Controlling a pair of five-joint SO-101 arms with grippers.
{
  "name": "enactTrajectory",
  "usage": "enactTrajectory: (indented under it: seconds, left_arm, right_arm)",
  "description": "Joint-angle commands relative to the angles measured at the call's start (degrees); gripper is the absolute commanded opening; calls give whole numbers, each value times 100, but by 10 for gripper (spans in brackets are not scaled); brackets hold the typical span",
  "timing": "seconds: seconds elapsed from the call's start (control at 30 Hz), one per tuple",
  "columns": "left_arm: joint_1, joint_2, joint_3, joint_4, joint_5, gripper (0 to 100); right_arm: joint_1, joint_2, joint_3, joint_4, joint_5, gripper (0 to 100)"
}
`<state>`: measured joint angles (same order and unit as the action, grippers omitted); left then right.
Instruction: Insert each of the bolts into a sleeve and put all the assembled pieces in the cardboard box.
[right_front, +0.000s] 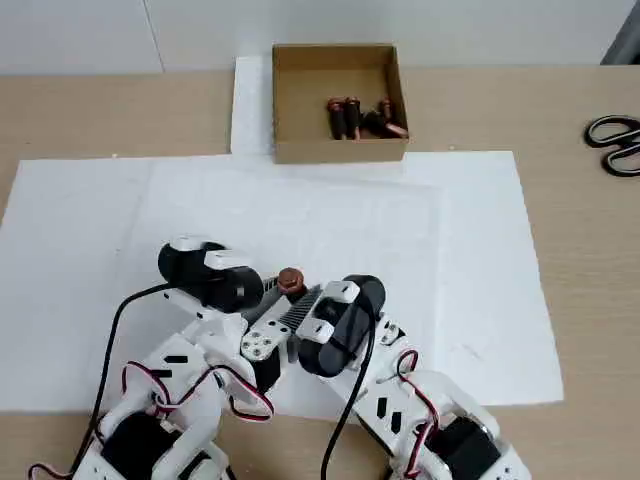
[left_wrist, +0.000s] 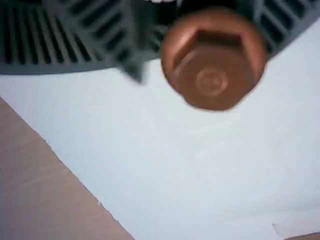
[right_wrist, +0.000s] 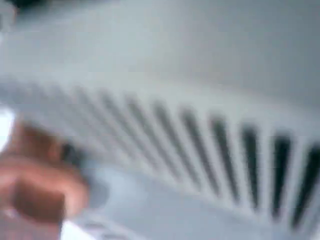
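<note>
Since both arms are bunched up at the near edge of the worktop (right_front: 100, 110), the high view is the one that gives you the layout. The left gripper (right_front: 272, 290) and right gripper (right_front: 303, 303) meet nose to nose over the white paper sheet (right_front: 480, 260). There's a bolt (right_front: 290, 281) right where they meet, with its copper head showing. Honestly can't tell for either one whether the jaws are apart or clamped on it, the arm bodies crowd that spot.

The cardboard box (right_front: 300, 90) sits at the far edge of the paper sheet, well apart from the grippers. A few dark-and-copper assembled pieces (right_front: 365, 118) lie in its right half. Loads of bare paper between the arms and the box. Scissors (right_front: 615, 145) are off at the right edge of the worktop, away from the paper.

Left wrist view: the bolt (left_wrist: 212, 57) is super close, a hex head on a round flange facing the camera. It's touching or just beside some dark ribbed plastic, can't say which. White paper lies under it, with brown worktop past the paper's edge.

Right wrist view: hard to make much out. Ribbed plastic runs across, and the bolt (right_wrist: 35, 185) is a copper smear beside it.
</note>
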<state>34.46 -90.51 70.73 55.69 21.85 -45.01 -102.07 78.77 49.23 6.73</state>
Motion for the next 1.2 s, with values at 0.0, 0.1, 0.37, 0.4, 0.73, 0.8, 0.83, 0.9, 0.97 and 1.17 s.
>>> enactTrajectory:
  seconds: [0.0,0.1,0.37,0.4,0.73,0.8,0.83,0.9,0.97,1.17]
  left_arm:
    - [35,53,180,70,88,163]
    - [35,53,163,53,79,163]
    - [-79,62,374,35,-26,166]
    - [-167,62,382,35,-123,166]
    - [-1002,62,338,-352,-949,167]
    - [-1002,62,215,-352,-905,167]
    - [-1002,62,110,-352,-853,167]
    - [-993,70,-154,-325,-765,167]
    - [-993,70,-409,-325,-695,167]
    - [-993,431,-1332,53,-237,166]
  right_arm:
    - [40,-92,-369,-242,44,3]
    - [40,-92,-369,-242,35,3]
    - [40,-110,-246,-242,35,3]
    - [40,-110,-237,-259,35,3]
    - [40,-101,-237,-277,35,3]
    - [40,-101,-237,-277,35,3]
    - [40,-101,-237,-277,35,3]
    - [40,-101,-237,-259,26,3]
    - [40,-92,-229,-242,26,3]
    - [48,-92,-229,-233,26,3]
